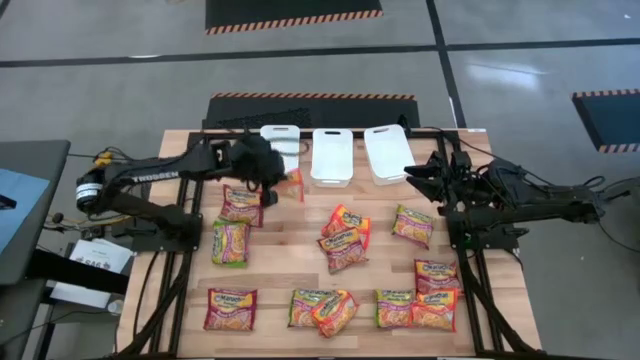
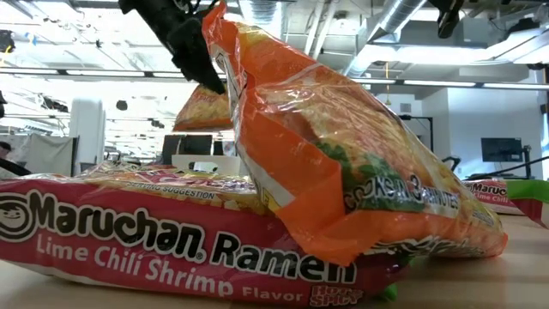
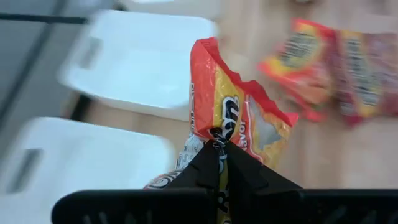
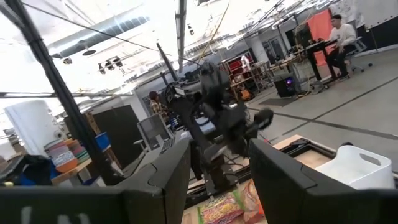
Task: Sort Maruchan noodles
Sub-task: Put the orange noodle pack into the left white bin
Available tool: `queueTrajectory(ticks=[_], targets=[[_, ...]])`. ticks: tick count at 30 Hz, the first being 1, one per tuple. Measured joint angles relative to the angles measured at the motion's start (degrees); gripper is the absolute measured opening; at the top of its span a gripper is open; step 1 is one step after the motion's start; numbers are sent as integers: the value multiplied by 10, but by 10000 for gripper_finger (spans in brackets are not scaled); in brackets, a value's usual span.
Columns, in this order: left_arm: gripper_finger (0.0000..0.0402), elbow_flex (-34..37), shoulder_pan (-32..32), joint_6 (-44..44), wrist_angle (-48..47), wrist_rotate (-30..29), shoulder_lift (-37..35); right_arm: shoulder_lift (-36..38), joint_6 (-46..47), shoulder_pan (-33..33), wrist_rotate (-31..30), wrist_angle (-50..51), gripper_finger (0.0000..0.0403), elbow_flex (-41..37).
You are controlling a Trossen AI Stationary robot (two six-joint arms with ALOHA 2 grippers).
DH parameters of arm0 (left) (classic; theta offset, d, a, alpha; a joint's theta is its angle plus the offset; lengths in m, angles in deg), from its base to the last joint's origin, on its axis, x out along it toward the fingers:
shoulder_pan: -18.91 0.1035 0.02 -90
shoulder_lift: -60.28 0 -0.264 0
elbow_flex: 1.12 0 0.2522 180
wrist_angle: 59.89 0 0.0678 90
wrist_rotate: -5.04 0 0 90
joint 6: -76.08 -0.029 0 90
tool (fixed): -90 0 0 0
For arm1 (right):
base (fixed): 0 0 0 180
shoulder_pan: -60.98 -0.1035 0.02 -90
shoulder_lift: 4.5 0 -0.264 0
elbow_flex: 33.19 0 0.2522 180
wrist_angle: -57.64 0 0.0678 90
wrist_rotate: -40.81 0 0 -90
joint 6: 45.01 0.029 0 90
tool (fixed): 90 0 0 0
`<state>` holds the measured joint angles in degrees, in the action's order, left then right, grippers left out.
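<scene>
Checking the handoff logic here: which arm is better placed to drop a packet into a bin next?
Left. Its pincer is shut on an orange packet, lifted beside the white bins. The right pincer is open and empty, raised near the right bin, so it would first need to pick one up.

Left fingers (image 3: 219,163) clamped, right fingers (image 4: 273,180) apart

Maruchan noodle packets (image 1: 231,309): about 12 | white bins (image 1: 332,157): 3
</scene>
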<state>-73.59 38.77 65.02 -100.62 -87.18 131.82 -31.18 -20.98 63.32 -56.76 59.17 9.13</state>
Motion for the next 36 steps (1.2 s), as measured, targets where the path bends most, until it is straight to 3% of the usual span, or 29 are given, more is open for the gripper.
queueTrajectory(ticks=[11, 19, 36], targets=[[0, -33, 154, -66, 35, -15, 1, 0, 0, 0, -18, 0, 189, 0], [0, -34, 243, -58, 115, 44, 43, -4, 0, 0, -18, 0, 189, 0], [0, -34, 276, -54, 176, 40, 197, -4, 0, 0, -18, 0, 189, 0]])
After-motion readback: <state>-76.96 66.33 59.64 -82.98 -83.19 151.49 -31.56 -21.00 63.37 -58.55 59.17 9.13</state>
